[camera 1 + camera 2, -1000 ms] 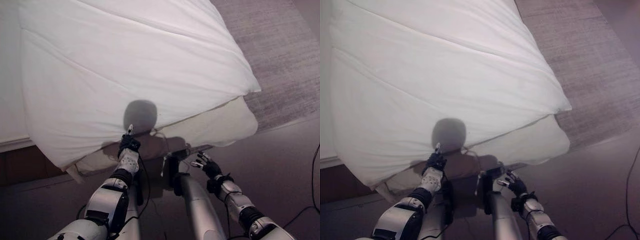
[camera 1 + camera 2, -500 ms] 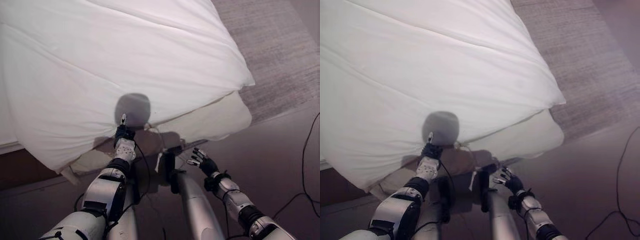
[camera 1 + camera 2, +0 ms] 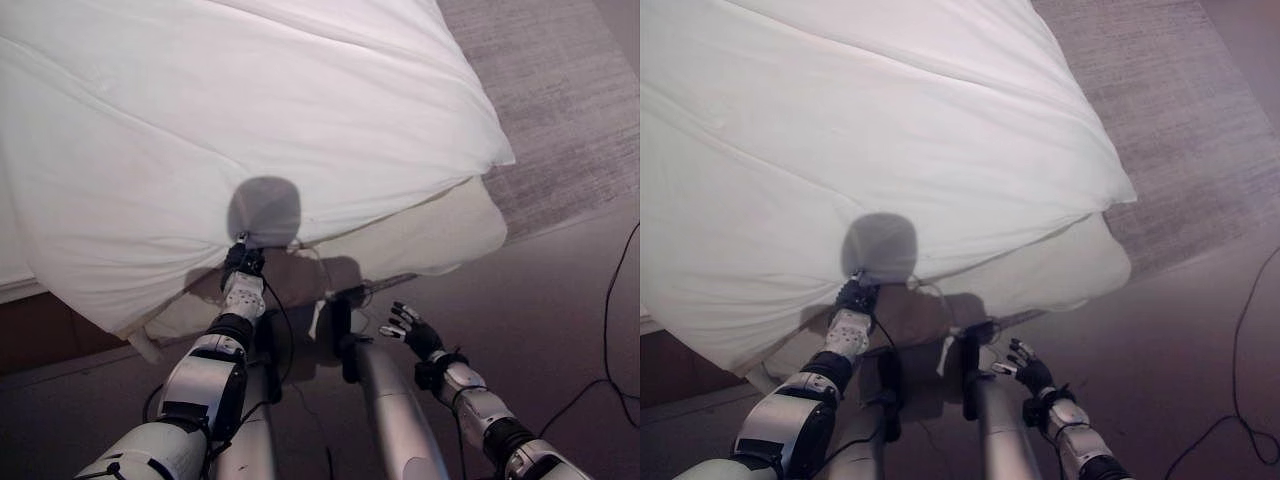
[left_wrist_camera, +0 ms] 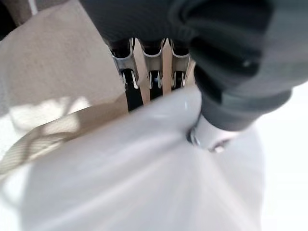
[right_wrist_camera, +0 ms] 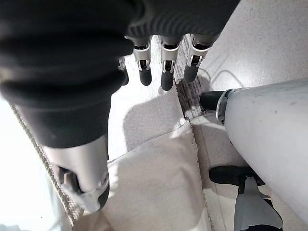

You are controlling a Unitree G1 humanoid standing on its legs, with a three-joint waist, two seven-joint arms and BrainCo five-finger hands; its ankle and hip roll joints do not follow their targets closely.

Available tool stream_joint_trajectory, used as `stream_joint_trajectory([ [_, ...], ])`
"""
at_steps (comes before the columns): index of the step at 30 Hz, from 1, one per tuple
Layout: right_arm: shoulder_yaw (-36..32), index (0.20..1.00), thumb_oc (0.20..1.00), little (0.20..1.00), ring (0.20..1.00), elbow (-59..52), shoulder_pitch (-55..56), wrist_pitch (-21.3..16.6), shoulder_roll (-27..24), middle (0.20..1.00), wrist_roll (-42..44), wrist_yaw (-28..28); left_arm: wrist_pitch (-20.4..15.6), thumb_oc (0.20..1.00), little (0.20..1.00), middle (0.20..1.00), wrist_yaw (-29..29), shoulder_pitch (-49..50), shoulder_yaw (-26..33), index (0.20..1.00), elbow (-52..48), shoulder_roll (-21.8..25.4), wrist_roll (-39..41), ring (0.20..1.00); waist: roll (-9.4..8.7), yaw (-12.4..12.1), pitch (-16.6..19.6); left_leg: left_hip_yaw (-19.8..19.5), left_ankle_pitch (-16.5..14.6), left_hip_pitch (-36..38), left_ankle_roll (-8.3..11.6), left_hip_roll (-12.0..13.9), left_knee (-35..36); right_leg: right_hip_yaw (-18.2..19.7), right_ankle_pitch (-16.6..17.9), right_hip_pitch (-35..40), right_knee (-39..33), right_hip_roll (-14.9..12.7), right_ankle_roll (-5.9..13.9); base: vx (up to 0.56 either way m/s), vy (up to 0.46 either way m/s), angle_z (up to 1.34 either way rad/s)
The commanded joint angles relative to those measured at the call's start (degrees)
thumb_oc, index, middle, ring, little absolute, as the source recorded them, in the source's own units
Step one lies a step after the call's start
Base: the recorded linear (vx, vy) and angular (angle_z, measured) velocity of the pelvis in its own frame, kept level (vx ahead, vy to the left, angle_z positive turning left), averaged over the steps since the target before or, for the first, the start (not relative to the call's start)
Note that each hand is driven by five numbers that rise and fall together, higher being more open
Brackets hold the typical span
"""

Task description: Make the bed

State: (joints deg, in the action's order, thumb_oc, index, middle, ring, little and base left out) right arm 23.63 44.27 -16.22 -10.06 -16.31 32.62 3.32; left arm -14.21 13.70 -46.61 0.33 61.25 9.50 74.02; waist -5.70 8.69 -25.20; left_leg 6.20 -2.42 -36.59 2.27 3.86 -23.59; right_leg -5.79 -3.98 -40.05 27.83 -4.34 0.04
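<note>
A bedroom, wide bed under a puffy white duvet (image 3: pixel 260 110), cream mattress corner (image 3: pixel 440 235), grey woven rug (image 3: pixel 560 110) far right, smooth floor (image 3: pixel 560 300)

Your left hand (image 3: pixel 243 268) is only now closing on the duvet (image 3: pixel 250 120) edge: the near edge still lies about where it was on the bed, approx. level w/ the shadow spot, and about as much of the cream mattress side (image 3: pixel 440 235) shows below it as before. Your right hand (image 3: pixel 412 330) has stayed about where it was, fingers loose.
</note>
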Motion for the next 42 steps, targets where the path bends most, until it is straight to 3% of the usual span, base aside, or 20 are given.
stream_joint_trajectory([
  [1,0.1,1.000,1.000,1.000,1.000,-4.7,3.2,-2.2,-0.6,1.000,1.0,0.2,-2.9,0.200,0.200,0.200,-5.1,-6.4,-2.0,0.200,-6.2,-3.0,-1.2,0.200,1.70,-0.1,3.8,0.5,-0.4,-2.9,-1.34,-0.9,0.0,-0.3,2.7,-1.0,-4.0,-1.6,6.11,0.00,0.000,0.00],
  [7,0.0,1.000,1.000,1.000,1.000,-7.3,2.9,-1.5,1.3,1.000,8.7,3.2,-3.8,0.200,0.200,0.200,-9.0,-1.6,-5.8,0.200,-18.0,-4.6,-0.9,0.200,2.17,-1.2,2.9,0.2,0.6,-2.0,-1.29,-1.5,1.8,-0.6,3.5,0.2,-5.6,-1.6,6.07,0.00,0.001,0.01],
  [8,1.8,1.000,1.000,1.000,1.000,-9.1,2.1,0.0,1.3,1.000,11.3,6.4,-3.9,0.200,0.200,0.200,-10.6,-0.9,-6.6,0.200,-21.3,-4.7,0.3,0.200,2.27,-2.0,2.6,-0.1,0.9,-1.7,-1.34,-1.8,2.4,-0.8,3.7,0.6,-6.1,-1.6,6.04,-0.01,-0.012,0.03],
  [13,2.8,1.000,1.000,1.000,1.000,-8.2,-1.8,0.8,4.3,1.000,20.7,8.2,-4.9,0.200,0.200,0.200,-13.1,3.0,-8.2,0.200,-29.6,-5.5,3.5,0.200,2.95,-3.9,1.1,-0.8,1.4,-0.7,-1.70,-2.7,3.2,-1.2,4.0,1.7,-6.8,-1.8,5.94,-0.01,-0.001,0.03],
  [17,5.7,1.000,1.000,1.000,1.000,-6.3,-7.3,4.5,7.5,1.000,26.9,11.9,-5.5,0.200,0.200,0.200,-15.2,7.2,-10.4,0.200,-39.9,-4.7,2.6,0.200,3.56,-6.3,0.0,-1.3,1.9,0.2,-1.93,-3.2,4.1,-1.5,4.3,2.5,-7.1,-1.9,5.85,-0.01,-0.005,0.03],
  [20,5.7,1.000,1.000,1.000,1.000,-6.2,-7.4,4.5,7.5,1.000,26.9,12.0,-5.5,0.200,0.200,0.200,-15.2,7.2,-10.4,0.200,-40.0,-4.7,2.6,0.200,3.54,-6.3,0.0,-1.3,1.9,0.3,-1.92,-3.2,4.1,-1.5,4.3,2.6,-7.1,-1.9,5.85,0.00,-0.009,0.13],
  [22,7.4,1.000,1.000,1.000,1.000,-2.5,-15.4,7.6,11.1,1.000,37.4,12.0,-6.3,0.200,0.200,0.200,-15.4,9.5,-13.6,0.200,-47.7,-4.5,2.9,0.200,4.56,-8.9,-1.2,-2.4,2.4,1.1,-2.10,-4.1,5.1,-2.1,4.2,3.5,-7.2,-2.2,5.71,0.01,-0.020,0.08],
  [27,5.8,1.000,1.000,1.000,1.000,-2.7,-19.9,7.7,14.3,1.000,46.6,11.0,-6.7,0.200,0.200,0.200,-15.0,10.9,-14.6,0.200,-52.6,-3.5,2.7,0.200,5.34,-10.7,-2.0,-3.4,2.8,1.7,-2.22,-4.9,5.4,-2.9,3.6,4.2,-6.7,-2.6,5.63,0.02,-0.009,0.17],
  [33,0.6,1.000,1.000,1.000,1.000,-6.8,-23.2,2.8,18.9,1.000,57.7,7.3,-9.1,0.200,0.200,0.200,-12.9,12.9,-13.6,0.200,-56.9,-2.4,2.5,0.200,6.34,-12.8,-2.1,-4.7,2.8,1.8,-2.52,-5.7,5.5,-4.4,2.8,4.9,-6.0,-3.3,5.50,0.02,0.000,0.16],
  [34,-1.7,1.000,1.000,1.000,1.000,-8.0,-24.0,0.4,19.6,1.000,59.9,6.1,-9.8,0.200,0.200,0.200,-12.6,13.9,-12.8,0.200,-58.7,-2.3,2.5,0.200,6.76,-13.4,-2.1,-5.2,2.8,1.9,-2.60,-6.0,5.6,-4.8,2.6,5.1,-5.9,-3.5,5.49,0.03,0.000,0.05],
  [42,-7.6,1.000,1.000,1.000,1.000,-17.0,-23.6,-7.5,18.2,1.000,62.1,3.2,-12.4,0.200,0.200,0.200,-8.1,18.9,-7.9,0.200,-64.1,-0.7,-1.0,0.200,7.69,-14.6,-1.9,-5.8,2.6,1.7,-2.90,-6.5,5.5,-5.5,2.1,4.9,-5.5,-3.9,5.56,0.02,0.020,0.10],
])
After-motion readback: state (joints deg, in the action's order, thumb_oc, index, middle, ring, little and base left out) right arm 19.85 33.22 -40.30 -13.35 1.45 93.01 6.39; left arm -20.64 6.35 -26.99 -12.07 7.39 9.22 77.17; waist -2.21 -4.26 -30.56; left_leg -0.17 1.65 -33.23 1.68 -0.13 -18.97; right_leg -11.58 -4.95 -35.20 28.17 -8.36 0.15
